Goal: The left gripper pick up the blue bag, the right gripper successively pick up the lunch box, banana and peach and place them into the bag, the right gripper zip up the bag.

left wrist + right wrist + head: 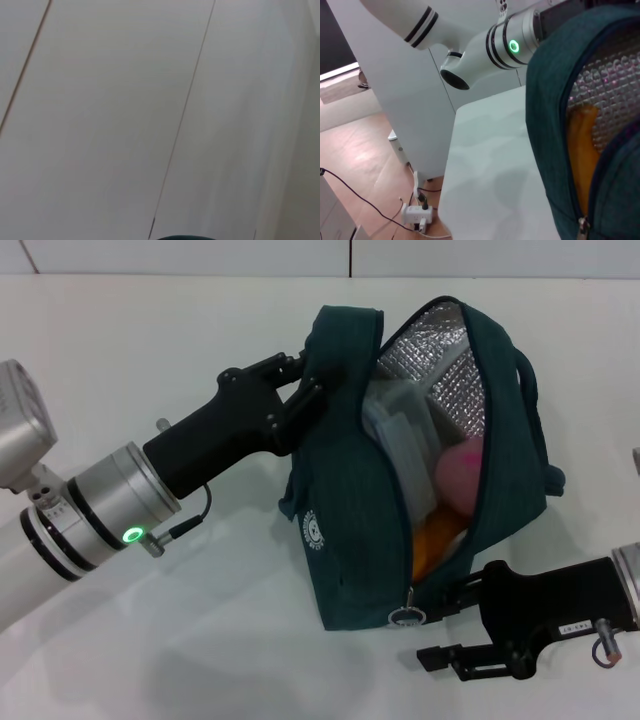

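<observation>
The blue bag [350, 510] stands open on the white table, its foil lining showing. My left gripper [303, 380] is shut on the bag's upper left rim and holds it up. Inside the bag lie the clear lunch box [395, 435], the pink peach [460, 472] and, lower down, the orange banana [435, 538]. My right gripper [438, 628] is open at the bag's near end, its upper finger just beside the metal zipper pull [405, 617]. The right wrist view shows the bag [547, 100], the banana [582, 150] and the zipper pull [581, 227] close up.
The white table [150, 340] stretches around the bag. In the right wrist view the table's edge [451, 165] drops to a wooden floor with a power strip [415, 215] and cables. The left wrist view shows only wall panels and a sliver of the bag [185, 237].
</observation>
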### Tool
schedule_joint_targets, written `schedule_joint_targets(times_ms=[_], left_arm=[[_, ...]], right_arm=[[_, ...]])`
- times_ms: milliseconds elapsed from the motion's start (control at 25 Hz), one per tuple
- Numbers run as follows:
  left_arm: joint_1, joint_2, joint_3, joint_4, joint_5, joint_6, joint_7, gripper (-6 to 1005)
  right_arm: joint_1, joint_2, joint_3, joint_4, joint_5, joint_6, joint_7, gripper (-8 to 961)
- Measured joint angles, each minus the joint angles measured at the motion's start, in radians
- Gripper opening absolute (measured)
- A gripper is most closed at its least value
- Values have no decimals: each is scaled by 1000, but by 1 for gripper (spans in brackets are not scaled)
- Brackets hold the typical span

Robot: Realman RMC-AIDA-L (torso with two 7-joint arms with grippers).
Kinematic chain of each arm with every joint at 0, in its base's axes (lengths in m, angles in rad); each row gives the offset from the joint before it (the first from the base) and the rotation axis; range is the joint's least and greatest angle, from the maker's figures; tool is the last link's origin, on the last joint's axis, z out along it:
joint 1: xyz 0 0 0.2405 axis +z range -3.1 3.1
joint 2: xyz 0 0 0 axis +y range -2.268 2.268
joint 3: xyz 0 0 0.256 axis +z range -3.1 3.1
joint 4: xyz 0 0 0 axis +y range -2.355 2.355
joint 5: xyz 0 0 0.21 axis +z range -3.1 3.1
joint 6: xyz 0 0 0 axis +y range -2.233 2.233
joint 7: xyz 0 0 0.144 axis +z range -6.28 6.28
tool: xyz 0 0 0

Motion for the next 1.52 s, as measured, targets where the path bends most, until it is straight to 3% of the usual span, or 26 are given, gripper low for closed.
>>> schedule_joint_targets(times_ms=[120, 360, 600, 800, 1000, 1200, 1520], left_arm=[[-1, 0, 0, 0, -4, 0, 0, 263], [-4, 0, 0, 0, -5, -3, 0, 263], [-6, 0, 1, -8, -5, -5, 0, 262], [-4, 0, 4, -8, -5, -3, 0, 262], [-1, 0, 6, -8, -5, 23, 0, 262], [2, 1, 2, -7, -5, 26, -2, 262], [29, 5, 0, -7, -55, 52, -51, 536]], right_arm=[[4, 0, -13, 0, 10, 14, 3, 487], [31, -1, -160, 9, 108, 67, 7, 445], [27, -1, -167, 2, 137, 70, 4, 402], [24, -1, -168, -1, 139, 71, -4, 172], [14, -3, -162, -4, 161, 72, -58, 27], [10, -6, -161, -7, 168, 68, -84, 23], [10, -7, -162, -18, 168, 62, -117, 19]])
